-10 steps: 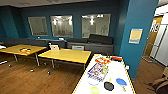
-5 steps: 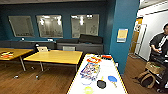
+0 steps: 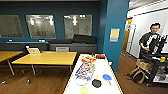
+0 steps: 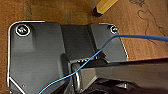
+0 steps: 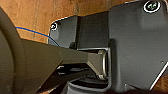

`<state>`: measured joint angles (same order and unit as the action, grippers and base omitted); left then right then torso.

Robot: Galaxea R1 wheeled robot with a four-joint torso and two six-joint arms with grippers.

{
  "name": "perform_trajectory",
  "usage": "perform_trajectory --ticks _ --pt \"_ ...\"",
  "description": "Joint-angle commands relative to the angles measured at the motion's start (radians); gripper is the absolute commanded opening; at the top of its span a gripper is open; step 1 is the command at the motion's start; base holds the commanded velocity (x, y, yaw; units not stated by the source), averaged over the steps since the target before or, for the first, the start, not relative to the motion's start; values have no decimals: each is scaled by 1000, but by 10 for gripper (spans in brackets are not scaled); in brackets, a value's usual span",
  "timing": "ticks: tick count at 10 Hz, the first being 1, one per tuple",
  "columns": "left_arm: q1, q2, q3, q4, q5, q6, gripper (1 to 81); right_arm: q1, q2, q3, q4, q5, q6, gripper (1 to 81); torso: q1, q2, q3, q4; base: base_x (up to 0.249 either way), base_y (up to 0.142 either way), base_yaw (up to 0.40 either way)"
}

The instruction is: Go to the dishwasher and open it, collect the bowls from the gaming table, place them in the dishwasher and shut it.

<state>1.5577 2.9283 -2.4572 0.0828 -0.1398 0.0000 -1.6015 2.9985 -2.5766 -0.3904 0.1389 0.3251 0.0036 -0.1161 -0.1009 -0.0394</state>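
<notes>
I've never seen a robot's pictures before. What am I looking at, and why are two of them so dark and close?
A wheeled robot with two arms took these. The wide picture comes from a camera high on it. Ahead is a white-topped table with yellow sides. On it lie a black paddle, a blue paddle and colourful sheets. Yellow desks stand to the left, and a person on the right. The dark pictures come from cameras on its wrists: you see robot parts, a blue cable and brown floor. Nothing looks held.
</notes>
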Motion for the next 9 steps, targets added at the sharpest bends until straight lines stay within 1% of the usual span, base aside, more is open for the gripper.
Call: perform_trajectory --ticks 1,6,9 --pt "-43 -3 14 2 45 3 811 50 -1 9 -11 -35 -5 811 0 0 0 0 0 0 0" --pt "-41 -3 14 5 45 5 811 48 -1 9 -4 -33 -5 811 0 0 0 0 0 0 0" --pt "-41 -3 14 6 42 6 811 50 -1 9 2 -33 6 811 -3 -1 0 0 86 0 0"
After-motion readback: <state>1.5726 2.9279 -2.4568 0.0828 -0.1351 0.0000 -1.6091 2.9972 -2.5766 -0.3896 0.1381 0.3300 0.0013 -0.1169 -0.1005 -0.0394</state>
